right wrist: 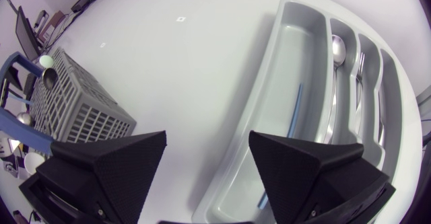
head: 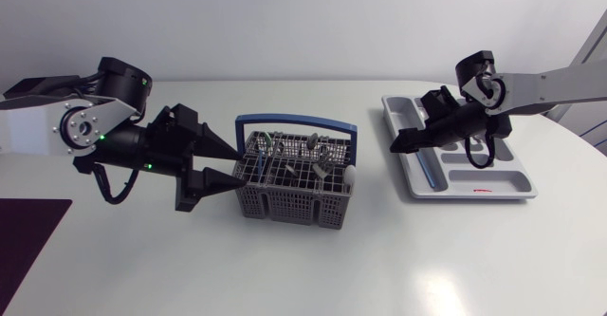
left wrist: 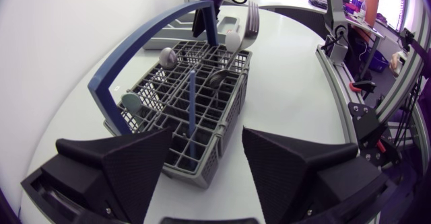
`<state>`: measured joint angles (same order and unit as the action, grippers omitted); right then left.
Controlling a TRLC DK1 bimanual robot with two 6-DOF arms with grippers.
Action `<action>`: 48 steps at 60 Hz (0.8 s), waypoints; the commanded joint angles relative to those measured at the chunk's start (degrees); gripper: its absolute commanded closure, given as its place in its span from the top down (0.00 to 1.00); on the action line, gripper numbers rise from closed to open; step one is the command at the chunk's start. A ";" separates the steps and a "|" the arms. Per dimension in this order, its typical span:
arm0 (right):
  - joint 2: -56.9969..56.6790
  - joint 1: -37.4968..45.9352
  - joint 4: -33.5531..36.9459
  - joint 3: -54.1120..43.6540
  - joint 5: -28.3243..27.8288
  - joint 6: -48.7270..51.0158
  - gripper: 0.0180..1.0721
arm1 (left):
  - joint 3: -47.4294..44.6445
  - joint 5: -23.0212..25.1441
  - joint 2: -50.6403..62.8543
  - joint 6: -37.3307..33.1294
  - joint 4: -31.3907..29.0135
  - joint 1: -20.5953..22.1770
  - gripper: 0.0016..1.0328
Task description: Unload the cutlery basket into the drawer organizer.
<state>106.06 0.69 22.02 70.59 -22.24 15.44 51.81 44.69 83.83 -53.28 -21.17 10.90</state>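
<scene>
One blue handle point(head: 294, 120) arching over cutlery basket point(head: 285, 202), left claw point(head: 239, 167) spread beside

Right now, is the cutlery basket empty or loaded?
Loaded. The cutlery basket holds several spoons and a blue-handled utensil standing in its compartments, seen most clearly in the left wrist view.

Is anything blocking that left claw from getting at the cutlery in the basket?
Nothing visible does. The left gripper, jaws open, sits right at the near end of the cutlery basket. Only the blue handle arches over the basket's top.
</scene>
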 commanded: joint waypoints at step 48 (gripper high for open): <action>-13.95 -8.33 0.74 -8.80 0.27 -0.06 0.87 | 5.05 2.42 6.34 -2.09 3.85 3.17 0.27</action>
<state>93.23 -7.40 22.31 63.44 -22.22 15.44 55.53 46.28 88.99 -54.06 -17.87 13.58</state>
